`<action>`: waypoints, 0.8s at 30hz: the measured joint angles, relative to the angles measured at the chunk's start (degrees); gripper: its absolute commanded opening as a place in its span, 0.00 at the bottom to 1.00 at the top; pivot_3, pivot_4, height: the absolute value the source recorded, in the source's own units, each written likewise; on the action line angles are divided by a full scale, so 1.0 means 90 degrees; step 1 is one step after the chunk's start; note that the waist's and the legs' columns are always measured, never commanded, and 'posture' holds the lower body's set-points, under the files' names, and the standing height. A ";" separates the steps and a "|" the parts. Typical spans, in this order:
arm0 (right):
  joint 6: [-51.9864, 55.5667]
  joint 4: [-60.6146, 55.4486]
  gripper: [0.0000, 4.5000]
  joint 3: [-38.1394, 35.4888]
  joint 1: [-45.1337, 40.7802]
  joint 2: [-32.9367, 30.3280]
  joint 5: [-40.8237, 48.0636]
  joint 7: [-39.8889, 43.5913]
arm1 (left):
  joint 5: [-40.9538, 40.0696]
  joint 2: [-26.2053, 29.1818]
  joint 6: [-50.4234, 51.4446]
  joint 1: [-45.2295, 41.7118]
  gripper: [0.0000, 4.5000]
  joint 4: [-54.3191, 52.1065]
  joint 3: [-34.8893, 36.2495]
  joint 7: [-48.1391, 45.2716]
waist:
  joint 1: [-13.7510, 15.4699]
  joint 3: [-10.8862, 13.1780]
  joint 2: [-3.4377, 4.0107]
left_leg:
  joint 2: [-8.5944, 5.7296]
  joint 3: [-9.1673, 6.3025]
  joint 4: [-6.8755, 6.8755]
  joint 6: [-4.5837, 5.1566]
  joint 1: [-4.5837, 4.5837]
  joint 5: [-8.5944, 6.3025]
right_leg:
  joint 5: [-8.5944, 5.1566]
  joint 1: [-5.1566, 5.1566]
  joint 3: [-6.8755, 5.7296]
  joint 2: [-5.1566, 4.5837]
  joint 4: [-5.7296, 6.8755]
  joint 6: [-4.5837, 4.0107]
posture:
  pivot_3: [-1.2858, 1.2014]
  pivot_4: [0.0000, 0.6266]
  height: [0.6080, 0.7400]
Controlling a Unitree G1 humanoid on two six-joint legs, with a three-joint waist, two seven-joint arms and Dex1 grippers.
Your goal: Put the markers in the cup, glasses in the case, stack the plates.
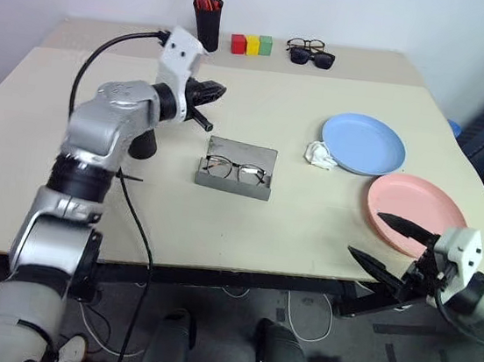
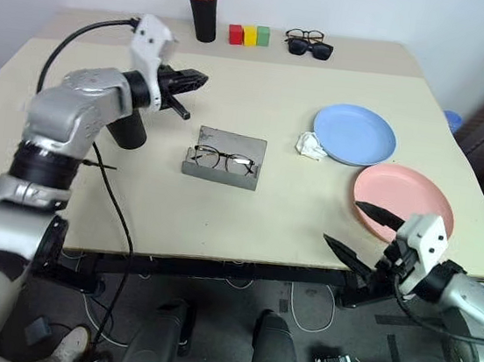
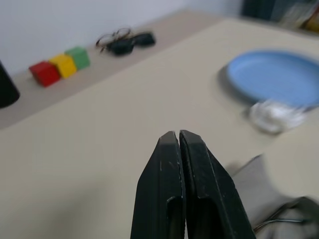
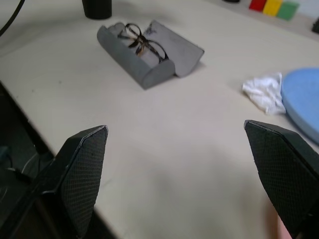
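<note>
- Beige table (image 1: 219,222) lies bare along its near edge, between the open grey case (image 1: 236,168) and the right gripper (image 1: 386,243), fingers spread wide.
- Glasses (image 1: 234,170) lie inside the case.
- Left gripper (image 1: 210,91) hovers with fingers pressed shut, seemingly empty.
- Cup (image 1: 144,144) is mostly hidden behind the left arm.
- Blue plate (image 1: 363,144) and pink plate (image 1: 415,214) lie apart.

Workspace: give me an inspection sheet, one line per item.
Surface: beige table, with a darker strip along the back.
Job's things: glasses lie in the open grey case; blue plate and pink plate lie side by side, unstacked; black cup behind the left arm.
Clutter: crumpled white wad against the blue plate; pen holder, coloured blocks and sunglasses on the darker strip.
Grippers: left gripper shut and empty; right gripper open and empty.
Cables: black cable along the left arm.
Surroundings: pale wall.
</note>
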 measured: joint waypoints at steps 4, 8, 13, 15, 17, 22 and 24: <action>0.0021 -0.0337 1.00 -0.0148 0.0369 0.0068 0.0008 -0.0214 | 0.0882 -0.0594 -0.0994 -0.0628 0.01 0.1881 -0.0506 -0.0180 | 0.0010 0.0010 -0.0015 | 0.0000 0.0003 -0.0010 0.0005 -0.0008 -0.0005 | 0.0000 -0.0007 -0.0002 -0.0002 -0.0002 0.0000 | 0.52 0.24 1.00; -0.0017 -0.0384 1.00 -0.0200 0.0514 0.0109 -0.0013 -0.0360 | 0.1568 -0.1046 -0.1941 -0.1148 0.01 0.3549 -0.0716 -0.0153 | 0.0016 0.0019 -0.0031 | 0.0000 0.0003 -0.0016 0.0017 -0.0013 -0.0011 | 0.0000 -0.0013 -0.0006 -0.0002 -0.0008 0.0001 | 0.52 0.24 1.00; -0.0054 -0.0434 1.00 -0.0203 0.0486 0.0133 -0.0013 -0.0514 | 0.2325 -0.1350 -0.2850 -0.1486 0.01 0.4699 -0.0862 -0.0003 | 0.0052 0.0021 -0.0035 | 0.0000 0.0003 -0.0017 0.0020 -0.0016 -0.0014 | -0.0003 -0.0013 -0.0006 -0.0002 -0.0011 0.0005 | 0.52 0.24 1.00; -0.0095 -0.0438 1.00 -0.0203 0.0488 0.0158 -0.0013 -0.0548 | 0.2621 -0.1407 -0.3153 -0.1503 0.01 0.4945 -0.0964 0.0101 | 0.0081 0.0021 -0.0035 | 0.0000 0.0004 -0.0016 0.0019 -0.0015 -0.0015 | -0.0002 -0.0013 -0.0006 -0.0002 -0.0012 0.0006 | 0.52 0.24 1.00; -0.0107 -0.0438 1.00 -0.0203 0.0493 0.0176 -0.0016 -0.0571 | 0.2777 -0.1431 -0.3305 -0.1509 0.01 0.5087 -0.0969 0.0101 | 0.0115 0.0021 -0.0035 | 0.0000 0.0004 -0.0016 0.0016 -0.0015 -0.0016 | -0.0002 -0.0013 -0.0006 -0.0002 -0.0011 0.0006 | 0.52 0.24 1.00; -0.0224 -0.0436 1.00 -0.0197 0.0481 0.0254 -0.0034 -0.0612 | 0.2971 -0.1433 -0.3388 -0.1654 0.01 0.5329 -0.0903 -0.0614 | 0.0172 0.0022 -0.0036 | 0.0000 0.0004 -0.0008 0.0009 -0.0021 -0.0021 | -0.0002 -0.0006 -0.0008 -0.0003 -0.0018 0.0005 | 0.52 0.24 1.00; -0.0267 -0.0429 1.00 -0.0195 0.0478 0.0269 -0.0057 -0.0611 | 0.2961 -0.1401 -0.3286 -0.1753 0.01 0.5360 -0.0790 -0.1066 | 0.0166 0.0022 -0.0036 | 0.0000 0.0005 -0.0008 0.0014 -0.0023 -0.0019 | -0.0002 -0.0001 -0.0008 -0.0003 -0.0027 0.0005 | 0.52 0.24 1.00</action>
